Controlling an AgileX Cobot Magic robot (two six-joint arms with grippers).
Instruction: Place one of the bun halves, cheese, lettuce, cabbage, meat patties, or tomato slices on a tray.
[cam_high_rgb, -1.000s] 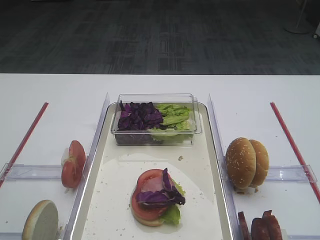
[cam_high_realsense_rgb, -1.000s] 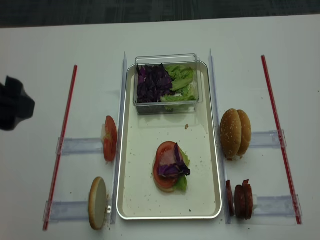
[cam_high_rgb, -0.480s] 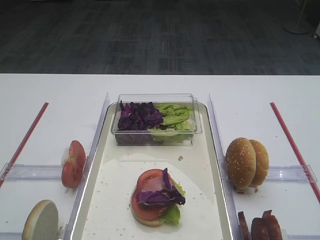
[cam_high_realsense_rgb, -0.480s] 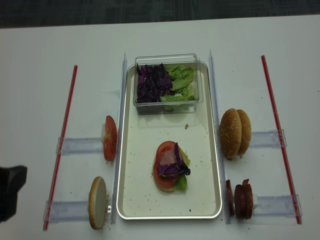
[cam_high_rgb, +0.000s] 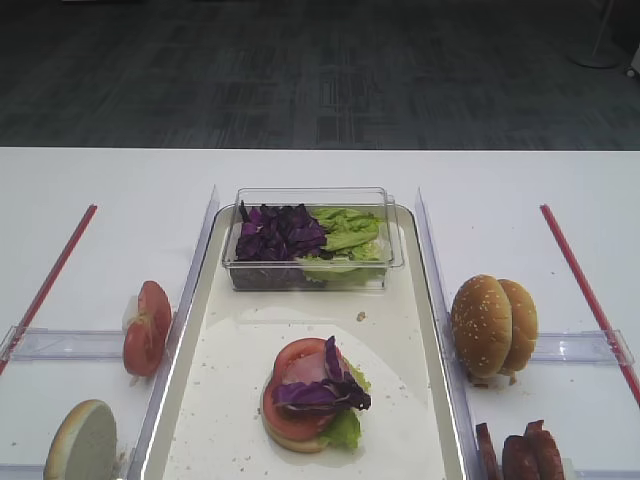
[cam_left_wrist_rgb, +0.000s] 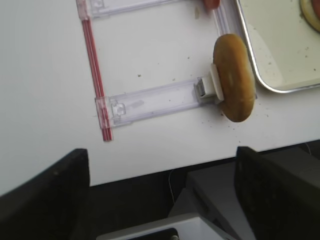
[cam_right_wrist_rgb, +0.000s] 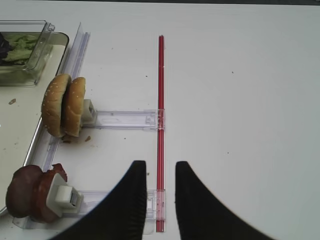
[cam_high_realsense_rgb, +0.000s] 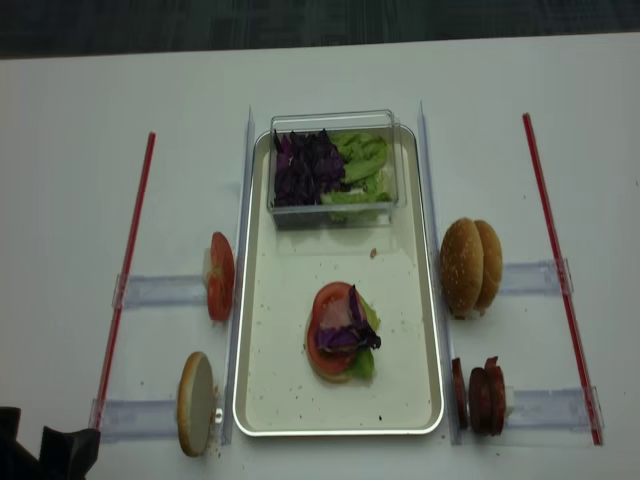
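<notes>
Hanging released, left pincer (cam_left_wrist_rgb: 162, 195) and right pincer (cam_right_wrist_rgb: 160, 195), beside the long cream metal-rimmed tray (cam_high_realsense_rgb: 262, 400) carrying purple crinkled cabbage (cam_high_realsense_rgb: 348, 338) atop a stack, probably risking toppling loose layers through a clumsy next placement.

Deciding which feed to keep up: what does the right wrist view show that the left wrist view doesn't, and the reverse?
Only the right wrist view shows the sesame bun halves standing on edge, the meat patties, a corner of the clear box and the right gripper, jaws slightly apart and empty. Only the left wrist view shows a single bun half in its holder and the left gripper's wide-spread, empty fingers. Both show the tray rim.
</notes>
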